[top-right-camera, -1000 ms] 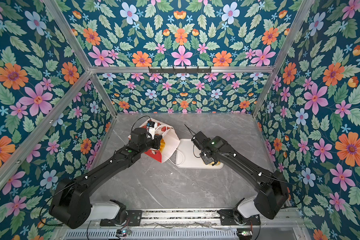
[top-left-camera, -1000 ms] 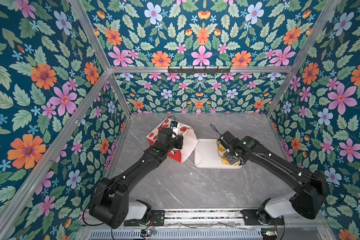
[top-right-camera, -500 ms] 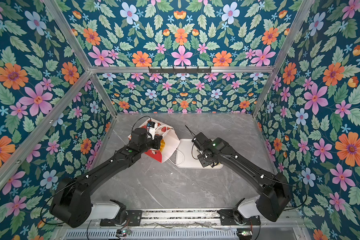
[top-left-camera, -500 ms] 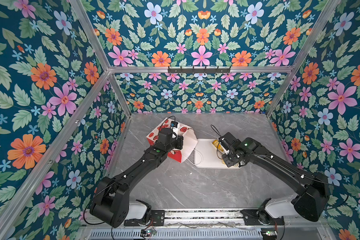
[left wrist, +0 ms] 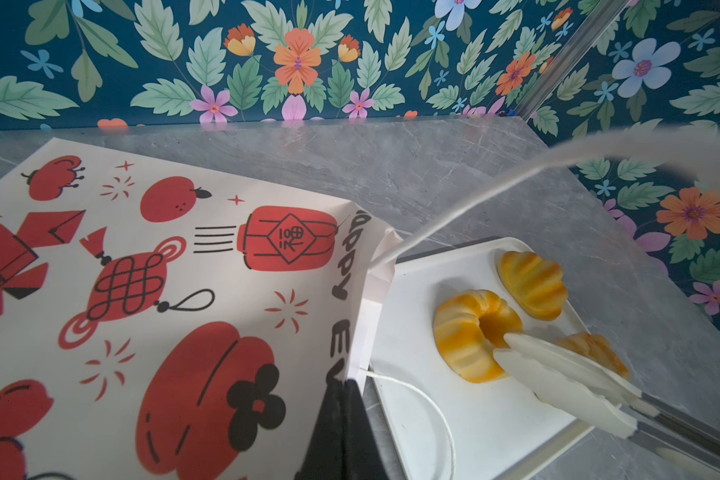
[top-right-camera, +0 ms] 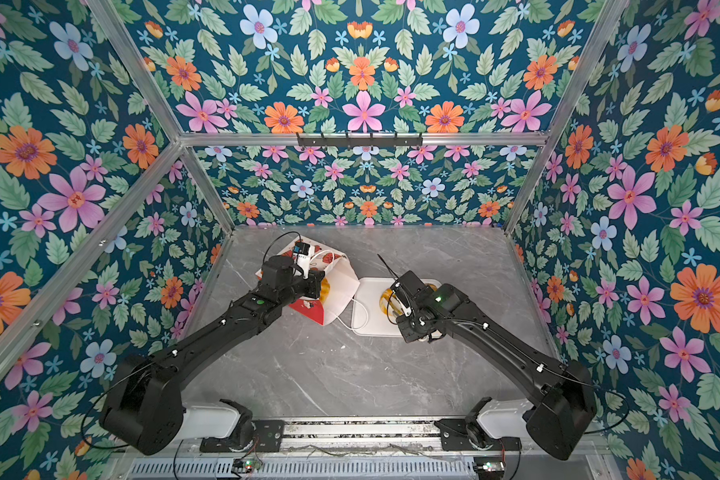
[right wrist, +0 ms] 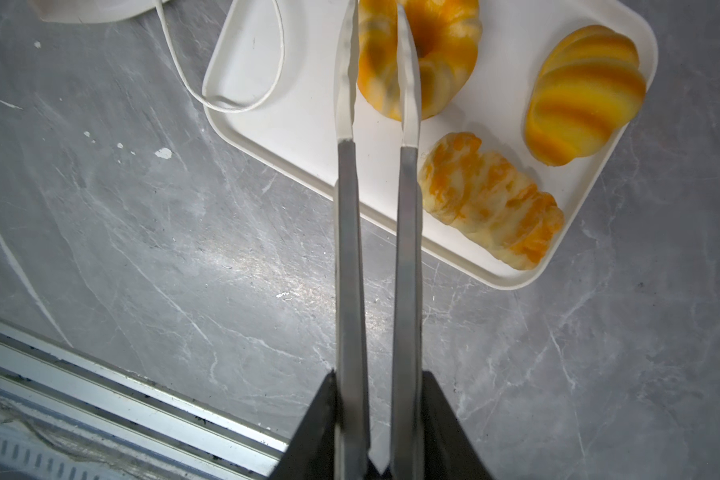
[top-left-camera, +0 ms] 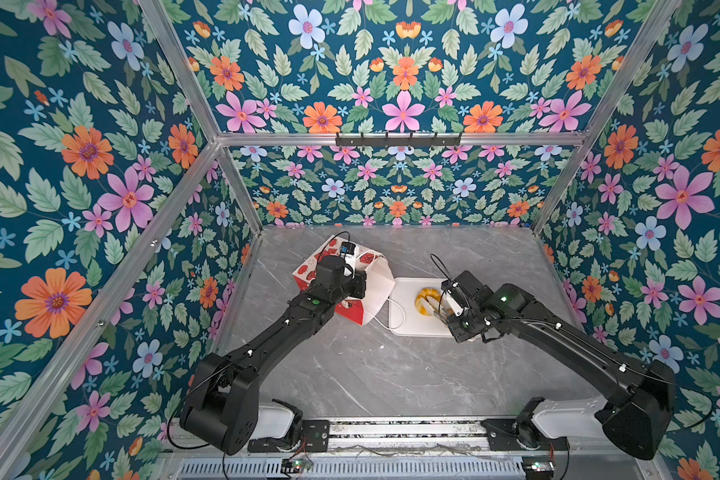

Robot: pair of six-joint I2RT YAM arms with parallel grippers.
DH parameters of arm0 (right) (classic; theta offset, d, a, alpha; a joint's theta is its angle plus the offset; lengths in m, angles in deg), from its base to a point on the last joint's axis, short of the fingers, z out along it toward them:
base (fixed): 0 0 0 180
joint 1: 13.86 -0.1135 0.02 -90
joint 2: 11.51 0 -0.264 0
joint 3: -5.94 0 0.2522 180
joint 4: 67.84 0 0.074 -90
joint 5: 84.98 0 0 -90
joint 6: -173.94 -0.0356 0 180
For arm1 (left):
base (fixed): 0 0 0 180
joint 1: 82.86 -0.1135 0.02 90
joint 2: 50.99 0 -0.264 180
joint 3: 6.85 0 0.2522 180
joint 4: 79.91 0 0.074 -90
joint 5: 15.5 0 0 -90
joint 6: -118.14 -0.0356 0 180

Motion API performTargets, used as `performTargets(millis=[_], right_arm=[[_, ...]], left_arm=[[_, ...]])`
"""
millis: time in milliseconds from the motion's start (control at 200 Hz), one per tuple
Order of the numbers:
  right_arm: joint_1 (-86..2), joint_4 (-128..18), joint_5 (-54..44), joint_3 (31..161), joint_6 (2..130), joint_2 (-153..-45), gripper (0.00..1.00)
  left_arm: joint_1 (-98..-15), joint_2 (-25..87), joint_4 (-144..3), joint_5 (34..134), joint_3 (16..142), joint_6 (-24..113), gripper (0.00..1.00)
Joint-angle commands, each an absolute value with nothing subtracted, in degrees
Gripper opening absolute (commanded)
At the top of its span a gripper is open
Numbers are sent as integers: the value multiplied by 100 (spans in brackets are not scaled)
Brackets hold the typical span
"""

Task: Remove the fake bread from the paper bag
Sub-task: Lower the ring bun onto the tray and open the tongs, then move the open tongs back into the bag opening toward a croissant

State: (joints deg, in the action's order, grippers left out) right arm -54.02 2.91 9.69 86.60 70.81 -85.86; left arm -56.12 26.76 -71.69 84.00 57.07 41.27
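Observation:
The red-and-white paper bag [top-left-camera: 371,286] [top-right-camera: 339,291] [left wrist: 142,291] lies on its side, mouth towards the white tray [top-left-camera: 406,326] [right wrist: 292,124]. My left gripper [left wrist: 347,388] [top-left-camera: 360,286] is shut on the bag's rim. My right gripper [right wrist: 377,415] [top-left-camera: 452,311] is shut on metal tongs [right wrist: 350,249]. The tongs' white tips [right wrist: 346,62] [left wrist: 528,353] straddle one side of the ring doughnut [right wrist: 445,50] [left wrist: 462,332] [top-left-camera: 427,301] on the tray. Whether they squeeze it I cannot tell. A striped roll [right wrist: 585,91] and a plaited loaf [right wrist: 491,199] lie beside it. Yellow bread [top-right-camera: 324,289] shows inside the bag.
One white cord handle [right wrist: 242,83] lies looped over the tray's corner, the other [left wrist: 474,195] arches up in the air. Grey marble tabletop [top-left-camera: 371,374] spreads in front. Flowered walls close three sides, and a metal rail [right wrist: 100,395] runs along the near edge.
My right wrist has turned slightly over the tray, and more of the ring doughnut shows beside the tongs. The left arm and the bag have stayed still.

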Motion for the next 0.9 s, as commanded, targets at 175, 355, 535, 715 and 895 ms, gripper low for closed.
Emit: performTargets(millis=[175,355,535,715,895], right_arm=[[-5402,-302,134,8504,7048,-8130,28],[-5407,-484,-331,8202,7040,-8238,27],[-5386,-695,-43,8044,6969,-8477,27],[-5166,-776,348,8052,6911,-8762,26],[-4808,-941,315,7917,6803,-8716,25]], left_arm=[[-5613,2585,-7345,8411,5614,4163,0],[-5614,2587,-7345,8386,5612,4163,0],[-5614,2621,-7354,8408,5629,4176,0],[-5613,2613,-7354,8408,5613,4185,0],[-5613,2593,-7336,8372,5581,4185,0]])
